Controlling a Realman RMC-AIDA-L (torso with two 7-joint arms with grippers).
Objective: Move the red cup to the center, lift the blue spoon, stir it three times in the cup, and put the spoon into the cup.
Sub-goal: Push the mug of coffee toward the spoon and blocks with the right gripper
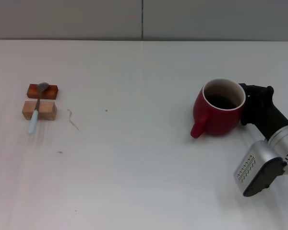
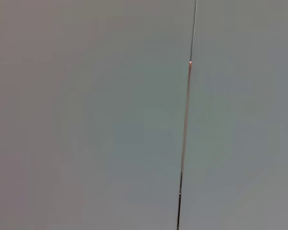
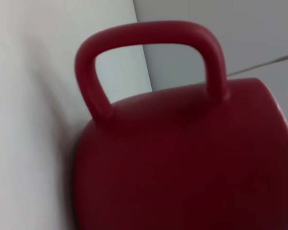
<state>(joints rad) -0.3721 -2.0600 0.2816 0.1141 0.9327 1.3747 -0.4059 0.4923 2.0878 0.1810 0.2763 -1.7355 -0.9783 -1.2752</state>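
The right tool (image 1: 247, 103) sits hard against the far right side of the red cup (image 1: 219, 114), its black fingers (image 1: 256, 92) reaching round the rim on the side away from the handle; whether they are clamped on the cup wall or only resting beside it cannot be told. The cup stands upright on the white bench (image 1: 144, 182), its loop handle pointing away from the tool, toward the near left. In the right wrist view the cup's dark-red body (image 3: 182, 163) fills the lower right of the frame. Well apart from the tool, across the bench to its left, the blue spoon (image 1: 36, 109) lies bridged over a red block (image 1: 43, 91) and a tan block (image 1: 39, 110), its bowl on the red one. The left tool is out of sight.
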